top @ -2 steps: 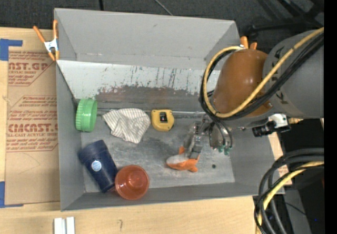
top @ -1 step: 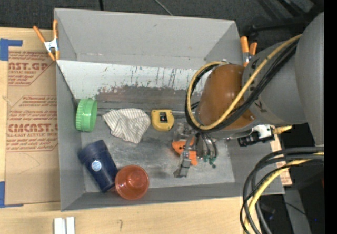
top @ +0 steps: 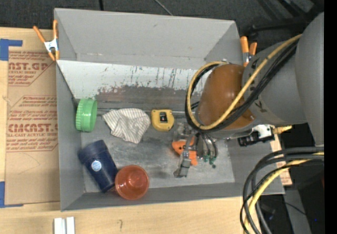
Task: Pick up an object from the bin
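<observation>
My gripper (top: 200, 147) is low over the bin floor at the front right, under the arm's brown cover. Directly beneath and beside it lies a small orange clamp-like tool (top: 184, 158); the gripper partly hides it. A yellow tape measure (top: 162, 119) sits just left of the gripper, toward the back. A crumpled white striped cloth (top: 127, 124) lies further left.
A green round lid (top: 86, 115) stands by the left wall. A dark blue cup (top: 98, 165) lies on its side at the front left, with a red cup (top: 131, 181) touching it. The arm and its cables cover the bin's right side.
</observation>
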